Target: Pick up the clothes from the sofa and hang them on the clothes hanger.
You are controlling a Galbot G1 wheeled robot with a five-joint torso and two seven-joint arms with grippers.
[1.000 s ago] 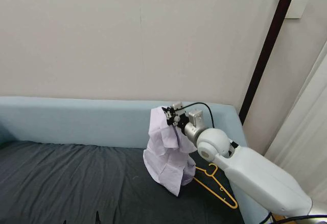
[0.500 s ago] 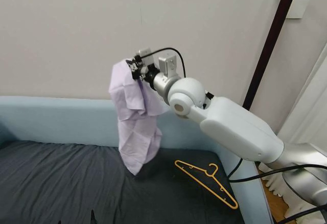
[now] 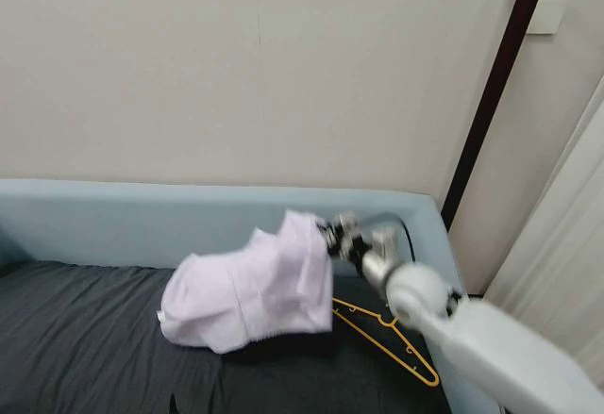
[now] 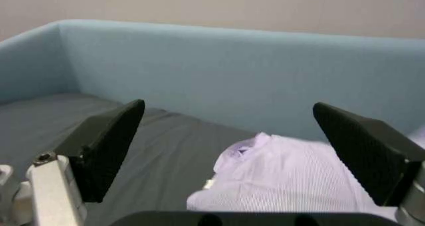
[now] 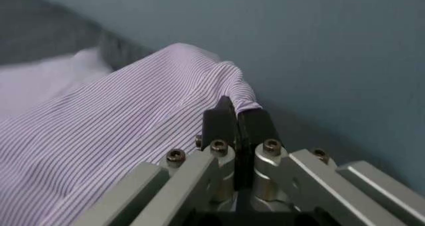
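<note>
A pale lilac striped shirt [image 3: 250,291] billows sideways over the dark sofa seat [image 3: 85,339], held at one end by my right gripper [image 3: 332,237], which is shut on its fabric. The right wrist view shows the fingers [image 5: 236,122] pinched together on a fold of the shirt [image 5: 119,136]. In the left wrist view my left gripper [image 4: 229,151] hangs open low over the seat, and the shirt [image 4: 292,178] lies beyond it. An orange clothes hanger [image 3: 396,339] lies on the seat under my right arm.
The sofa has a light blue backrest [image 3: 142,221] and a right armrest [image 3: 444,244]. A dark rack pole [image 3: 491,93] rises at the right, beside a pale curtain [image 3: 566,244]. A plain wall stands behind.
My right arm, which had lifted the shirt high half a second ago, has swung down toward the seat. The shirt now trails out to the left instead of hanging straight.
</note>
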